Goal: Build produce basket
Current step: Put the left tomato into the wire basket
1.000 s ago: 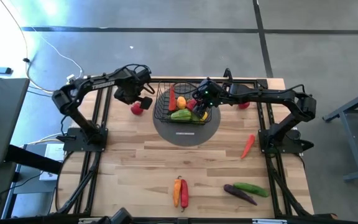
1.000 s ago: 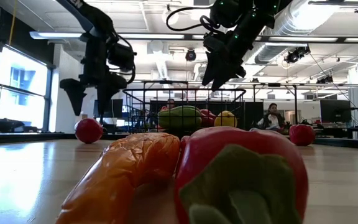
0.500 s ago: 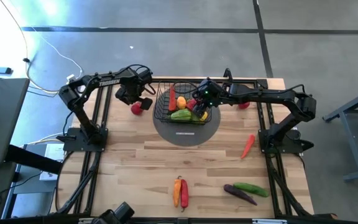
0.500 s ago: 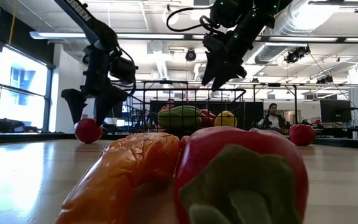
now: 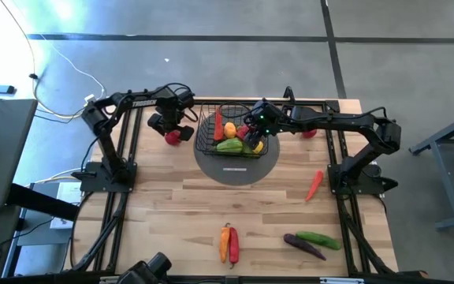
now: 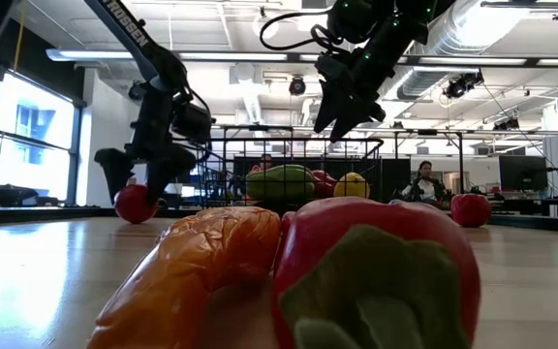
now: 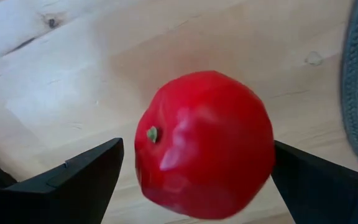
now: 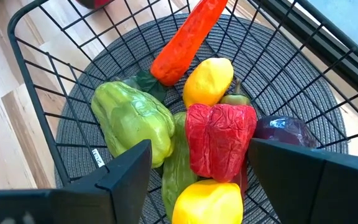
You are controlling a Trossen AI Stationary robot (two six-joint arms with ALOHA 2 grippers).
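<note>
Fingers of the left gripper (image 7: 194, 180) spread wide, one on each side of a red tomato (image 7: 205, 144) on the wooden table (image 5: 251, 213), no contact visible, nothing held. Tomato sits left of the basket (image 5: 233, 132), near the grey round mat (image 5: 235, 170). Right gripper (image 8: 197, 171) hovers over the basket's right side, fingers apart, empty. Basket on mat holds a green pepper (image 8: 133, 121), red pepper (image 8: 219, 140), orange-red long pepper (image 8: 188, 38), two lemons (image 8: 208, 81), purple eggplant (image 8: 283, 132). Loose on table: red chili (image 5: 314, 184) right, orange and red peppers (image 5: 228, 243) front, eggplant and cucumber (image 5: 311, 241) front right, another tomato (image 5: 310, 132) behind the right arm.
</note>
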